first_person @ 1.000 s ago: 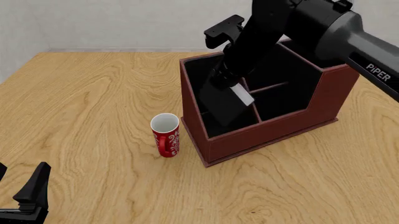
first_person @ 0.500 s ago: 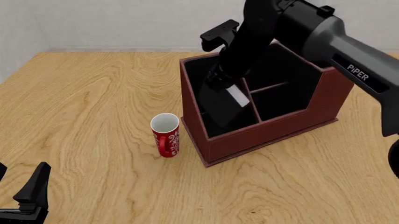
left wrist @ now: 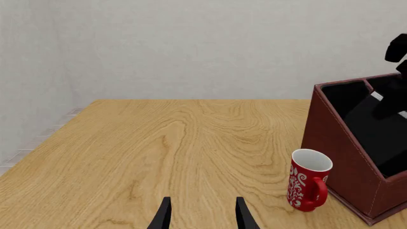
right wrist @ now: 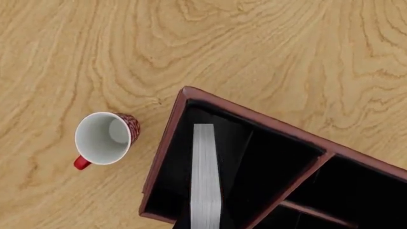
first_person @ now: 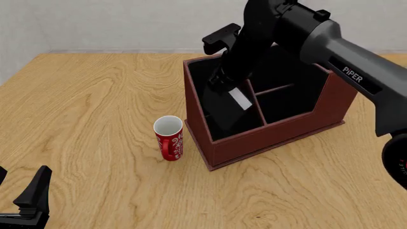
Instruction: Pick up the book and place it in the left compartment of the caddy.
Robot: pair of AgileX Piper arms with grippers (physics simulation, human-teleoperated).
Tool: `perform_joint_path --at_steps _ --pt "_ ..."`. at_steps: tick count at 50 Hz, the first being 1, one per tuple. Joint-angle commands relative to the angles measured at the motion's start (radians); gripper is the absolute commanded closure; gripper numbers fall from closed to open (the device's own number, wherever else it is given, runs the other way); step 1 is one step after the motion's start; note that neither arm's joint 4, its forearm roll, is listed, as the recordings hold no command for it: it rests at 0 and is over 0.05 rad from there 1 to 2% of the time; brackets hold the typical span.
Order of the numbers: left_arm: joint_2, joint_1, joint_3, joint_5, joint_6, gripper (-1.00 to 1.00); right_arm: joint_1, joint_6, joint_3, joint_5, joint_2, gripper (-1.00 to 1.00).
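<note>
**Black book sinking into the left slot**

Black covers, white page edge, and we are watching the book [first_person: 230, 102] go down into the caddy [first_person: 279, 136]. Against the frame a second ago, the right arm has swung left and slightly down in the front view and the book sits lower and further left in the box, its white strip now well below the rim. We read that as the placing step nearly done: the book is inside the left compartment [first_person: 202, 81], not yet let go.

Our right end effector [first_person: 224, 78] is clamped on the book's top end, as far as the front view lets us judge; the fingers themselves are hidden against the black lining. Our left end effector [left wrist: 202, 214] hangs low over the counter [first_person: 95, 95] at the bottom of its own view, jaws narrowly apart and holding nothing.

Now the pose. The book's long axis runs steeply up and down, tilted, its lower end toward the caddy's sloped front. From the right wrist camera the page edge faces up at us, lying along the compartment's length. The red mug [first_person: 169, 138] stands just beside the caddy, untouched.
</note>
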Motion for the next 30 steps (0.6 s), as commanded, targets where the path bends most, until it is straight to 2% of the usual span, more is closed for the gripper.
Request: perform_joint_path --at_steps 1,16,17,30 --pt "0.000 0.000 0.000 0.000 0.000 -1.00 -0.003 0.017 -0.010 0.000 -0.001 1.00" --pt "0.000 0.000 0.000 0.000 0.000 -1.00 -0.006 0.013 -0.010 0.000 -0.007 1.00" --pt "0.000 0.000 0.000 0.000 0.000 -1.00 -0.002 0.015 -0.004 0.000 -0.009 -1.00" --pt "0.000 0.000 0.000 0.000 0.000 -1.00 -0.011 0.000 0.000 0.000 -0.013 -1.00"
